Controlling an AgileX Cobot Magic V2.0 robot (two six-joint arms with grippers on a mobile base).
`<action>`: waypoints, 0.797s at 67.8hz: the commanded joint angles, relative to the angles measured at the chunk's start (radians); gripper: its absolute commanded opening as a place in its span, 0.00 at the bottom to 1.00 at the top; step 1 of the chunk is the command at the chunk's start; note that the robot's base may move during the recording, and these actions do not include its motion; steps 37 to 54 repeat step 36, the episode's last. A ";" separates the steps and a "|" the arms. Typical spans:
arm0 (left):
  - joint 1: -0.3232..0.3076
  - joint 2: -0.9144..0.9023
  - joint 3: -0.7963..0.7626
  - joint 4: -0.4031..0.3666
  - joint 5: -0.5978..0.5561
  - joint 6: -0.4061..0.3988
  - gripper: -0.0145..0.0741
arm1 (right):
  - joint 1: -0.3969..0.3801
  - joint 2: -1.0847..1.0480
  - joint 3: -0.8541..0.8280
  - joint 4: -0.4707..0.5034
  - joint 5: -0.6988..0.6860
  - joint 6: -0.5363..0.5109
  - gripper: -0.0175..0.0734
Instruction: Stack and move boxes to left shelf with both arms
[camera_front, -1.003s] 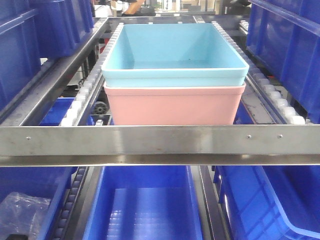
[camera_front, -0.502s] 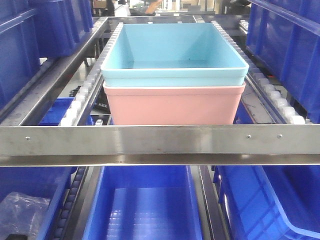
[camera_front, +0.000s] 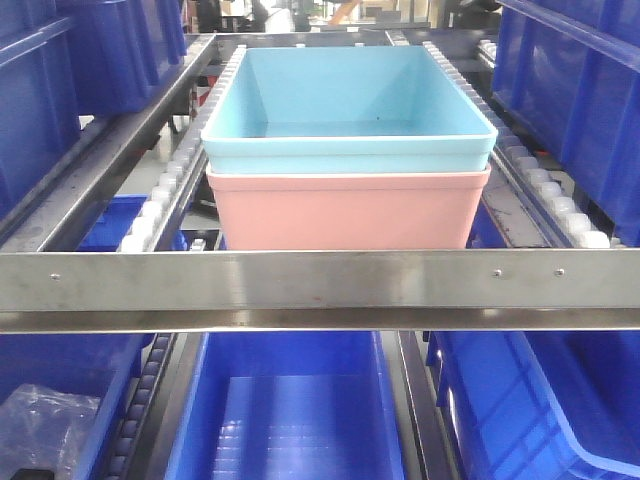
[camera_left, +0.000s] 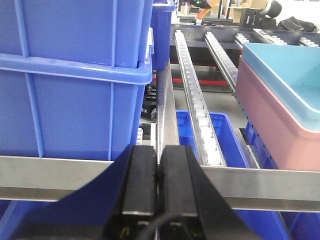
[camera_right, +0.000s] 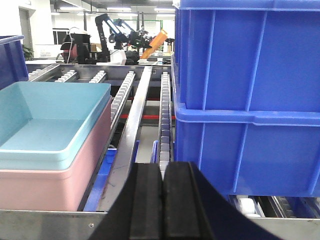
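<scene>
Front cam faces shelf head-on; wrist cams flank it low, all sharing stacked boxes (camera_front: 348, 150)

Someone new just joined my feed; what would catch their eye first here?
The light blue tub nested in the pink tub, sitting on the roller shelf behind its steel front crossbar. Then the dark blue bins crowding both sides, and both end effectors, left and right, shut and holding nothing.

Left gripper (camera_left: 158, 172), black fingers pressed together, nothing between them, pointing level and forward, right gripper (camera_right: 162, 192), same closed, empty, level pose
</scene>
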 joint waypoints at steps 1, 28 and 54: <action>0.000 -0.016 0.026 0.000 -0.078 -0.006 0.16 | -0.004 -0.003 -0.002 0.001 -0.092 -0.013 0.25; 0.000 -0.016 0.026 0.000 -0.078 -0.006 0.16 | -0.004 -0.003 -0.002 0.001 -0.092 -0.013 0.25; 0.000 -0.016 0.026 0.000 -0.078 -0.006 0.16 | -0.004 -0.003 -0.002 0.001 -0.092 -0.013 0.25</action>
